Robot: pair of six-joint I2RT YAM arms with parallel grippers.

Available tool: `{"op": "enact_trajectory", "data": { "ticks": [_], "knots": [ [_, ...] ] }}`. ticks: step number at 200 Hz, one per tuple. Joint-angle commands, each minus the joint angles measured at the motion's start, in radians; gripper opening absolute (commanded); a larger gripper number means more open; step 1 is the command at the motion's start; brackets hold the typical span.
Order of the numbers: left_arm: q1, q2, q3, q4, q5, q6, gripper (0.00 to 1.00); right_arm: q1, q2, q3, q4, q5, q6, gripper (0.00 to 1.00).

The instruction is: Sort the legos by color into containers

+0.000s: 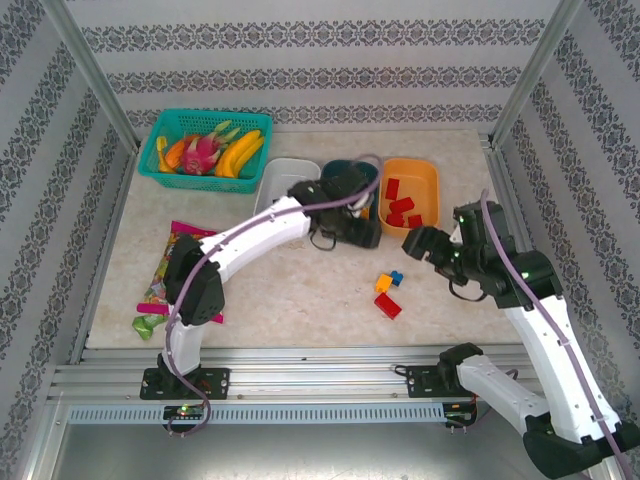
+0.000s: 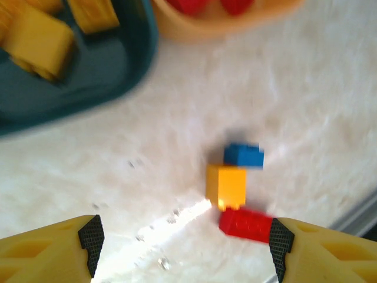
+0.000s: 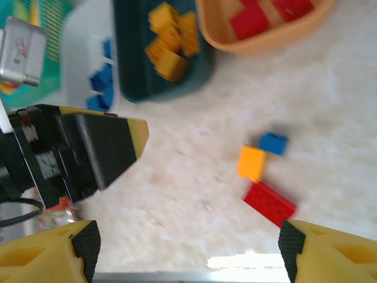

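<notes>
Three bricks (image 1: 384,285) lie loose on desk (image 1: 290,300)
Left end effector (image 2: 186,243) and right end effector (image 3: 189,246) spread wide, empty.

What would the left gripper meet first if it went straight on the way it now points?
Most likely the bare table, since the open left gripper points down at it; the yellow brick lies just beyond, nearest that line. Depth is unclear.

3 clustered plastic bricks are seen on the pale marbled bench (image 2: 306,106): blue brick (image 2: 243,155), yellow brick (image 2: 226,186), red brick (image 2: 245,224), beyond the left gripper's (image 2: 186,242) parted jaws.
</notes>
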Motion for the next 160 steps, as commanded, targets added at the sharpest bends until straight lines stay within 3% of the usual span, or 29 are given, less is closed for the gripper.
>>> {"op": "enact_trajectory", "data": {
  "ticks": [1,47,106,144,160],
  "knots": [
    [-0.059,0.018,-0.045,0.085,0.010,-0.016,0.76,-0.009,-0.039,-0.058,-0.170,0.051,0.011,0.80],
    [-0.165,0.167,0.031,0.067,0.001,0.009,0.78,-0.007,-0.097,-0.091,-0.202,0.036,0.032,0.77],
    [-0.182,0.319,0.161,0.017,-0.079,0.030,0.76,-0.007,-0.148,-0.095,-0.209,0.009,0.055,0.77],
    [-0.182,0.378,0.211,-0.003,-0.115,0.036,0.69,-0.007,-0.161,-0.097,-0.212,-0.005,0.055,0.77],
    [-0.182,0.391,0.216,-0.006,-0.128,0.037,0.59,-0.007,-0.160,-0.096,-0.211,-0.007,0.052,0.77]
  ]
}}
